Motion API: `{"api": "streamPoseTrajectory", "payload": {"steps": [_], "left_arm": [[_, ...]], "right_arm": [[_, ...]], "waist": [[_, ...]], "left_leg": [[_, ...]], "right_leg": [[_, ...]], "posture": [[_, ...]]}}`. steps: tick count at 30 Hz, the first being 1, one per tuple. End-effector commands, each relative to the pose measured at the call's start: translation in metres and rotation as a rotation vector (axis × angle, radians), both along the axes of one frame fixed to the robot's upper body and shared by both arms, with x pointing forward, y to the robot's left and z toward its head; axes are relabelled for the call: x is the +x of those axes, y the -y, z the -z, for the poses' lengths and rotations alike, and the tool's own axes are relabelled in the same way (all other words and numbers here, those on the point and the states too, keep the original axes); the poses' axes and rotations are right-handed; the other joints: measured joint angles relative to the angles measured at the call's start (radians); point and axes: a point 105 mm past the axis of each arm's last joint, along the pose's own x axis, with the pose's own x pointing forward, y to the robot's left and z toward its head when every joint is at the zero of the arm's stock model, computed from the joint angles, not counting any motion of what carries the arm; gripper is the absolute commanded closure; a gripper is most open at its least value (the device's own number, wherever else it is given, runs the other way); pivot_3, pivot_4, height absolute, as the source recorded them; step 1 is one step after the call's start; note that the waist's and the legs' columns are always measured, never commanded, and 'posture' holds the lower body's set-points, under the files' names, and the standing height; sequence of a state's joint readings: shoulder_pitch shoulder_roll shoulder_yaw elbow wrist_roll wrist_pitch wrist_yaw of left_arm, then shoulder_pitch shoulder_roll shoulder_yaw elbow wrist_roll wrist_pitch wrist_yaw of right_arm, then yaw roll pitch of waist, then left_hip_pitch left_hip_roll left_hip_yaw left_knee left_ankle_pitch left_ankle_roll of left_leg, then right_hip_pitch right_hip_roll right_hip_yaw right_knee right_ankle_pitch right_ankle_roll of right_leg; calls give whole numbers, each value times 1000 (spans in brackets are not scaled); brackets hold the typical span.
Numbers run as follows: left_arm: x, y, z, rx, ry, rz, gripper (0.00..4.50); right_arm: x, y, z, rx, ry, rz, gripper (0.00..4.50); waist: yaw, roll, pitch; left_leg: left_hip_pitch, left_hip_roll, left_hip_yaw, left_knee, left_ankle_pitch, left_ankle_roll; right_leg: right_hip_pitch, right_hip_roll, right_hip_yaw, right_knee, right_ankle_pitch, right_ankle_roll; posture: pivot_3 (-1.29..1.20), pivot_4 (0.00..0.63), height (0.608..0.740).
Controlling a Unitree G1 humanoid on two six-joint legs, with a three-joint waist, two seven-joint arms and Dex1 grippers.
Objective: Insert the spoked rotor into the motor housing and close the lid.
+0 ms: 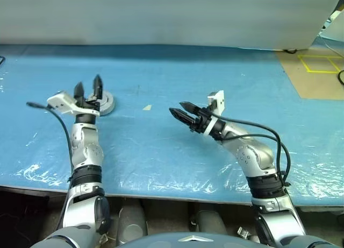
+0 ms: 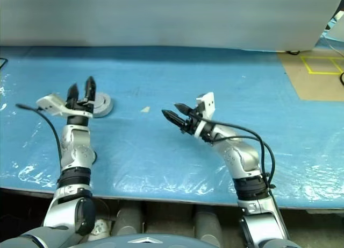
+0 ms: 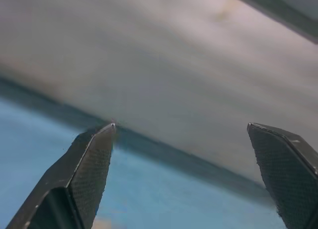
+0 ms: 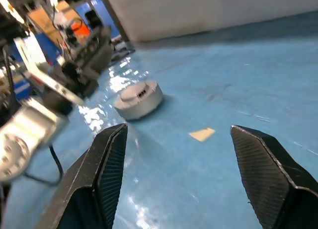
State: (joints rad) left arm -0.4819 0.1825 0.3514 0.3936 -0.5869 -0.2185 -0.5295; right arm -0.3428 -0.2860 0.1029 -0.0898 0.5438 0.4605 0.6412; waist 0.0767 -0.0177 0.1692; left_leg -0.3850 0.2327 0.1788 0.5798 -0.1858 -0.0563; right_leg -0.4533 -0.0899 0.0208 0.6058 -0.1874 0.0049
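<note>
A round silver-grey unit rests on the blue table at the left: the lid (image 4: 135,93) lies flat on top of the motor housing (image 4: 141,107), also seen as a low disc, the motor housing (image 1: 106,104). The spoked rotor is hidden. My left gripper (image 1: 88,87) is open and empty, fingers pointing upward, raised just on the near side of the unit and apart from it. In its wrist view the left gripper (image 3: 181,125) has only the wall and table between its fingers. My right gripper (image 1: 177,108) is open and empty over the table's middle, pointing left toward the unit (image 4: 177,127).
A small tan scrap (image 1: 147,107) lies on the blue plastic-covered table (image 1: 172,151) between the grippers. A grey wall (image 1: 161,16) closes the back. A brown patch with yellow tape (image 1: 320,65) lies on the table's far right. The table's front edge runs just below my arms.
</note>
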Motion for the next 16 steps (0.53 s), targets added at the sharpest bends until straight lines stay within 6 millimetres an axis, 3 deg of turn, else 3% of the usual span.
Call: {"api": "streamPoseTrajectory", "payload": {"steps": [1, 6, 13, 16], "left_arm": [[-8, 35, -9, 157, 38, 205, 18], [-24, 83, 8, 412, 11, 481, 18], [-44, 106, 26, 523, -5, 657, 18], [-51, 108, 34, 570, -13, 679, 0]], "right_arm": [[-7, 3, -5, -66, 143, -12, 1000], [-11, 19, 8, -175, 214, 24, 1000], [-16, 39, 17, -251, 245, 16, 1000], [-20, 43, 20, -241, 227, -7, 481]], "waist": [[-1, 0, 0], [-7, 0, 0], [-8, 0, 0], [-8, 0, 0]], "left_leg": [[0, 0, 0, 0, 0, 0], [1, 1, 0, 0, 0, 0], [1, 1, 1, 0, 0, 0], [2, 1, 1, 0, 0, 1]], "right_leg": [[0, 0, 0, 0, 0, 0], [0, 0, 0, 0, 0, 0], [0, 0, 3, 0, 0, -1], [0, 0, 3, 0, 0, -1]], "posture": [[0, 150, 740], [0, 150, 740], [0, 150, 740], [0, 150, 740]]}}
